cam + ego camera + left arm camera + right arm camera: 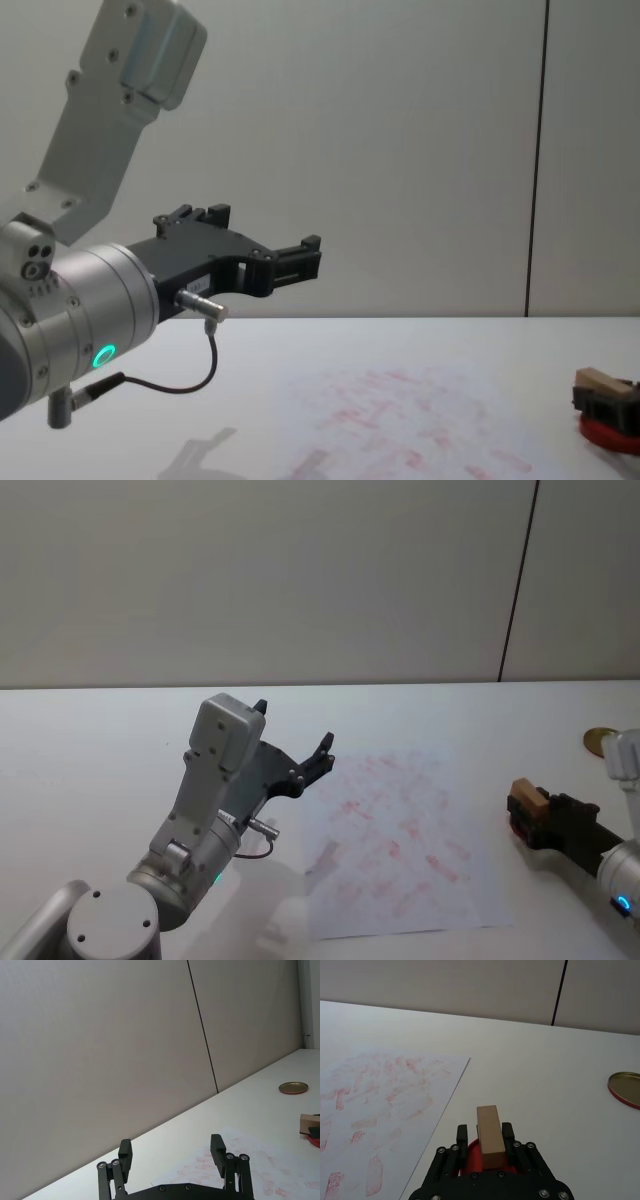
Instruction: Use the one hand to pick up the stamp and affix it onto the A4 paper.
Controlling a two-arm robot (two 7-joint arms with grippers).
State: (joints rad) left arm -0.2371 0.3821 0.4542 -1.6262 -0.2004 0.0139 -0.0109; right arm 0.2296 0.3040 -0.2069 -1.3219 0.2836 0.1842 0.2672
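While the black two-fingered left gripper (pixel 296 746) hangs wide open above the white tabletop (pixel 90 740), the right gripper (pixel 527 816) is closing on the pale wooden block stamp (pixel 489 1135). That's near the tabletop's right edge, just off the red-marked white A4 paper (pixel 400 845). The right wrist view catches the fingers (pixel 462 1134) on both sides of the stamp, and the chest view shows the flat red ink pad (pixel 606 436) right under it.

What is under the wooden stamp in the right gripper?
A red ink pad, just its edge showing. The right gripper, closing on the stamp, covers the rest and hides whether the stamp touches it.
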